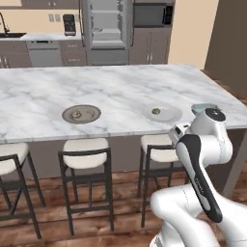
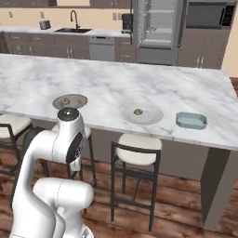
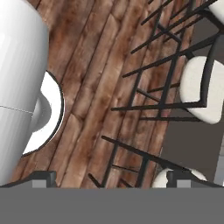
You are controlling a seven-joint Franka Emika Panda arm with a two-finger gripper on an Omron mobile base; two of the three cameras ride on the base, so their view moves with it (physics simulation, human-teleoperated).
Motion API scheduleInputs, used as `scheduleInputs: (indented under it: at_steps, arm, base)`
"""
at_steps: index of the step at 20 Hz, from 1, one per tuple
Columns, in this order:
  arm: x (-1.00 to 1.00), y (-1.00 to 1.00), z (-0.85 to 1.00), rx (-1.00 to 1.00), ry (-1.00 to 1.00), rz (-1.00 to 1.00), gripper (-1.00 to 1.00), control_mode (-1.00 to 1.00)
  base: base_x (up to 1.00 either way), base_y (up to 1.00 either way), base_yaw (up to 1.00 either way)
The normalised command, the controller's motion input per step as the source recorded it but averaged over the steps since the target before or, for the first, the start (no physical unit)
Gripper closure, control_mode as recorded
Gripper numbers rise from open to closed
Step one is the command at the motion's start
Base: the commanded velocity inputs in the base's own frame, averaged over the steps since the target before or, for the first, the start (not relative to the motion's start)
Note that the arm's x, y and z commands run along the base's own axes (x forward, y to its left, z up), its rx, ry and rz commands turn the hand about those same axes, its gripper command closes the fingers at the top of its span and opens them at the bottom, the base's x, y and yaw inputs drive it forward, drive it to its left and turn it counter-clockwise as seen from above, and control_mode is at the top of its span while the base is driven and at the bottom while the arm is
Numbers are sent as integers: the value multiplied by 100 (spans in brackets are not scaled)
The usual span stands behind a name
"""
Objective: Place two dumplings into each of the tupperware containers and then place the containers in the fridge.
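Note:
A tan dumpling [image 1: 156, 111] [image 2: 137, 111] lies on a round white plate [image 1: 169, 116] [image 2: 151, 117] near the island's front edge. To its left, a grey plate [image 1: 91, 114] [image 2: 76, 102] holds small dumpling lumps [image 1: 75, 114] [image 2: 66, 100]. One pale-blue tupperware container [image 2: 191, 120] [image 1: 200, 108] sits to the right of the white plate, partly behind my arm in the left base view. The fridge [image 1: 106, 29] [image 2: 158, 28] stands open at the back wall. My gripper [image 3: 113, 178] is open and holds nothing. It points down at the wooden floor beside the stools, below counter height.
A long marble island [image 1: 120, 87] [image 2: 116, 79] has stools [image 1: 87, 147] [image 2: 138, 155] [image 3: 202, 89] tucked under its front edge. A microwave cabinet [image 1: 152, 14] stands to the right of the fridge. A sink counter [image 2: 74, 31] runs along the back wall.

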Motion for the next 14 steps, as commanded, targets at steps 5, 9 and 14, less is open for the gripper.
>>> scheduleInputs:
  at_steps: [5, 9, 14]
  arm:
    - [0, 0, 0, 0, 0, 0, -100, 100]
    - [0, 0, 0, 0, 0, 0, -100, 100]
    - [0, 0, 0, 0, 0, 0, -100, 100]
  base:
    - [47, 80, 0]
    - [46, 67, 0]
    - [66, 47, 0]
